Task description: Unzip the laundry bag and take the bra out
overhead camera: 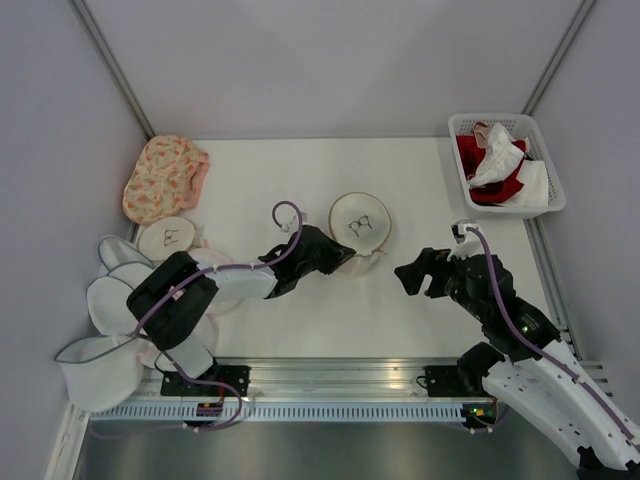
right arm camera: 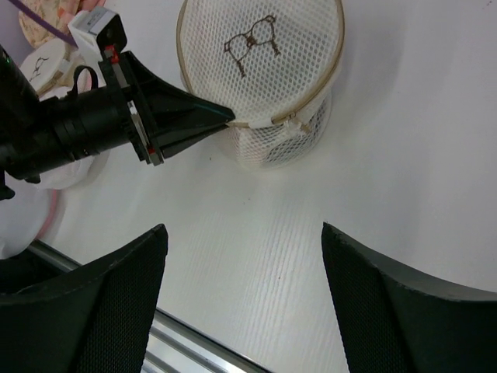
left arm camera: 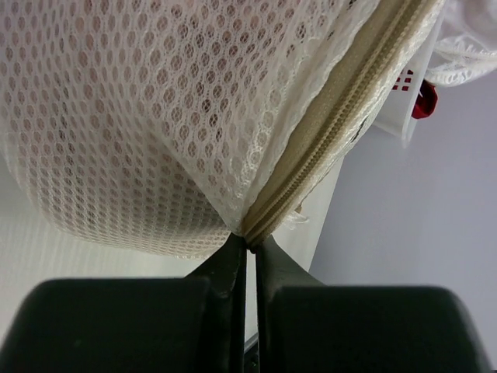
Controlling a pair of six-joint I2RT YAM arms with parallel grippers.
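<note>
The laundry bag (overhead camera: 360, 222) is a round cream mesh drum with a black bra icon on its flat top, standing mid-table. In the right wrist view the laundry bag (right arm camera: 260, 70) stands upright. My left gripper (overhead camera: 346, 262) is shut on the bag's near lower edge, its fingertips (right arm camera: 227, 118) touching the rim. In the left wrist view my left gripper (left arm camera: 250, 242) pinches the end of the beige zip (left arm camera: 342, 116), which runs closed across the mesh (left arm camera: 140, 116). My right gripper (overhead camera: 412, 276) hovers open to the right of the bag, and its view shows my right gripper (right arm camera: 243, 233) over bare table. The bra is hidden.
A white basket (overhead camera: 548, 203) of red and white cloth sits at the back right. At the left lie a peach floral bag (overhead camera: 165, 175), a second icon pouch (overhead camera: 168, 238) and plain white mesh pouches (overhead camera: 110, 292). A metal rail (overhead camera: 330, 378) runs along the near edge.
</note>
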